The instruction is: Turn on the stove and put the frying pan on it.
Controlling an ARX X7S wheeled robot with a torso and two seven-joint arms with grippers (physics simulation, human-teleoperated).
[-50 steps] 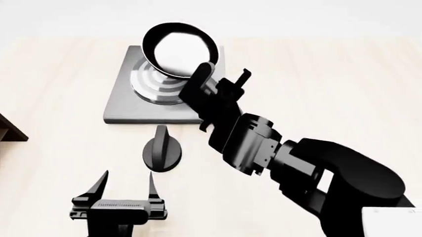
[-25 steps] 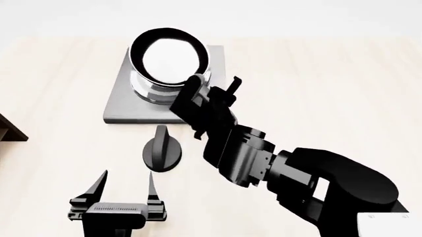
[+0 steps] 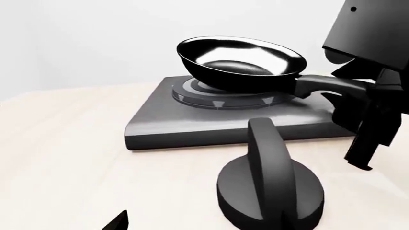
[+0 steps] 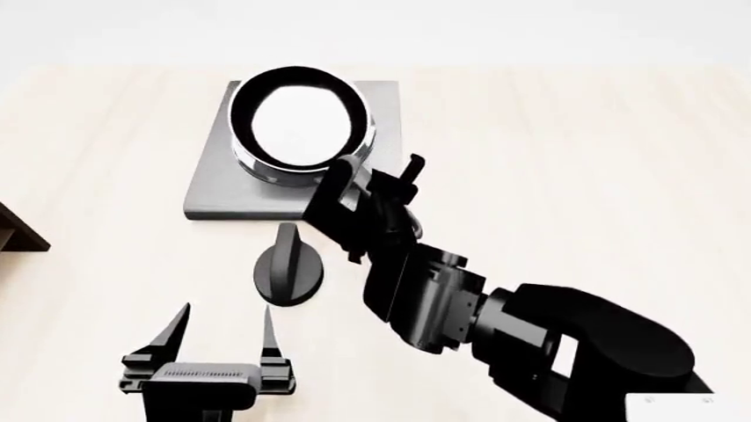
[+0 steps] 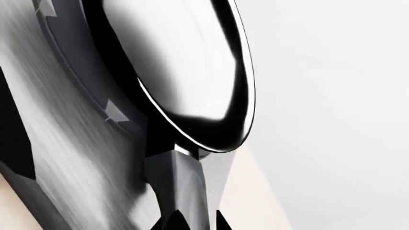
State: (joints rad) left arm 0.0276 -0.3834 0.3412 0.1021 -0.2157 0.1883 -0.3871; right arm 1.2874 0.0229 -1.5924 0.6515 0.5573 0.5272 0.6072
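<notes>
We've swung the frying pan [image 4: 295,119] left and down, now over the stove [image 4: 217,189] rings | right end effector [image 4: 373,180] clamped on its handle | left end effector [image 4: 223,330] open, empty, near the knob [image 4: 288,268] | release looks next

pan handle [image 4: 343,169] hidden under right arm.

Both arms are pretty much all matte black, chunky blocky segments with rounded joint housings. The right arm [image 4: 516,321] has a greyish faceted wrist block with a couple of small holes in it and a white patch down by the shoulder. The left gripper [image 4: 223,330] has two thin pointed black fingers on a ribbed crossbar.
</notes>
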